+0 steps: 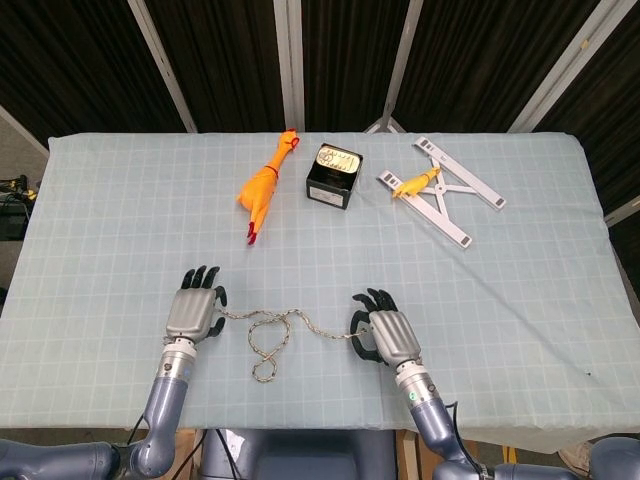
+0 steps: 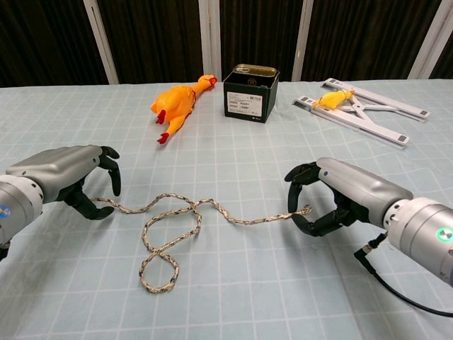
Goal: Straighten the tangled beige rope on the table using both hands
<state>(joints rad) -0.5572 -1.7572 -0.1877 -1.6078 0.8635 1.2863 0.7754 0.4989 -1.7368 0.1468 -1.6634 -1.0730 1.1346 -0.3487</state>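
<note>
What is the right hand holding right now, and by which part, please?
The beige rope: right hand grips its right end, left hand is still open by its left end.
</note>
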